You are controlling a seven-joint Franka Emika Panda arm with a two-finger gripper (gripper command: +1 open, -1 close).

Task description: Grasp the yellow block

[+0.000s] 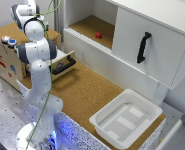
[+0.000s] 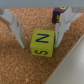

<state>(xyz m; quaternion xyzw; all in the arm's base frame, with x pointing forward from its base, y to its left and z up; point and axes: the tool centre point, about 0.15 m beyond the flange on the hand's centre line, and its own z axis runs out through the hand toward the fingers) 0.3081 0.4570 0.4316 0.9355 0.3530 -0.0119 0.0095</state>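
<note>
The yellow block (image 2: 42,44) is a small bright yellow cube with dark letters on its faces, resting on a cork surface. In the wrist view it sits between the two fingers of my gripper (image 2: 39,44), which is open. One finger (image 2: 15,27) stands a little apart from the block, the other finger (image 2: 59,27) is close beside it. In the exterior view the arm (image 1: 38,55) reaches up over the wooden box (image 1: 7,62) at the exterior view's left. The block and the fingertips are hidden there.
A dark purple object (image 2: 61,9) lies just beyond the fingers. A small red block (image 1: 98,35) sits in the open cabinet shelf. An open drawer (image 1: 63,64) juts from the wooden box, with round buttons (image 1: 8,41) on top. A white tray (image 1: 126,117) stands at the front right.
</note>
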